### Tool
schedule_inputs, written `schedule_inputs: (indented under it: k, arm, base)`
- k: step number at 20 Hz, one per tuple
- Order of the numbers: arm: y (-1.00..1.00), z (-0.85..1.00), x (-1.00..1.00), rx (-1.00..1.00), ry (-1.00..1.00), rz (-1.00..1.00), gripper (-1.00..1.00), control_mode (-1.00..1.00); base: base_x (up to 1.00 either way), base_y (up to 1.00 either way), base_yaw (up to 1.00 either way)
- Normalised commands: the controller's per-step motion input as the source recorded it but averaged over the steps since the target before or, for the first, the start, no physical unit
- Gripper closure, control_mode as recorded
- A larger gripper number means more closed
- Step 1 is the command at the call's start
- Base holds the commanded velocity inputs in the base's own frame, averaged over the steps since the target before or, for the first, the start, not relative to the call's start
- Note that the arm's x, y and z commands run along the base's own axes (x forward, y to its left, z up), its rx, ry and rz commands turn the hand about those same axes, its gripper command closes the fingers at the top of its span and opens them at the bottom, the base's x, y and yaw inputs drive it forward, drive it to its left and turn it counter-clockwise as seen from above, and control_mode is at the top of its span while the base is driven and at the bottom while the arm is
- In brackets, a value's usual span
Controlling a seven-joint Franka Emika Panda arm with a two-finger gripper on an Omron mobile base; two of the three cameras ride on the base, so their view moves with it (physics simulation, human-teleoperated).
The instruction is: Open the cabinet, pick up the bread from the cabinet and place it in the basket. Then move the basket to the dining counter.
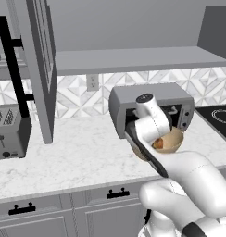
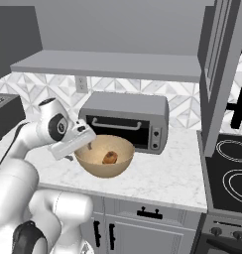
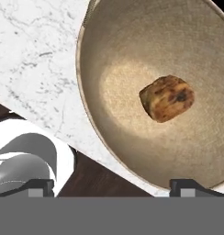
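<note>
Bread (image 3: 167,97) lying in the middle of the basket (image 3: 109,82), brown crust up. Basket (image 2: 104,170) sitting on the marble surface (image 2: 162,178), right in front of the toaster oven (image 2: 125,119). Gripper (image 3: 112,187) hovering over the basket's near rim, jaws spread wide with nothing between them. Cabinet (image 1: 40,69) door swung open at the left, black bar handle (image 1: 10,65) facing out. Toaster (image 1: 8,132) further left on the same surface.

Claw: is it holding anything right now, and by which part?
Nothing is held. The claw is open above the basket; the bread lies loose inside.
</note>
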Motion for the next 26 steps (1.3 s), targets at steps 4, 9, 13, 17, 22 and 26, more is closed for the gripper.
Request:
schedule_inputs:
  k: [4,9,13,17,22,26]
  arm:
    - [0.00,-0.16,0.14,0.00,0.03,0.05,-1.00,-1.00]
    - [0.00,-0.31,0.49,0.00,0.02,0.04,-1.00,-1.00]
    - [0.00,-0.46,0.39,0.00,0.06,0.04,-1.00,-1.00]
    - [0.00,-0.31,0.27,0.00,0.06,0.03,-1.00,-1.00]
    - [0.00,-0.33,0.13,0.00,0.05,0.02,-1.00,-1.00]
    - [0.00,-0.28,-0.08,0.00,0.06,0.00,-1.00,-1.00]
  base:
    - [0.00,0.00,0.00]
    - [0.00,0.00,0.00]
    - [0.00,0.00,0.00]
    - [0.00,0.00,0.00]
    - [0.00,0.00,0.00]
    - [0.00,0.00,0.00]
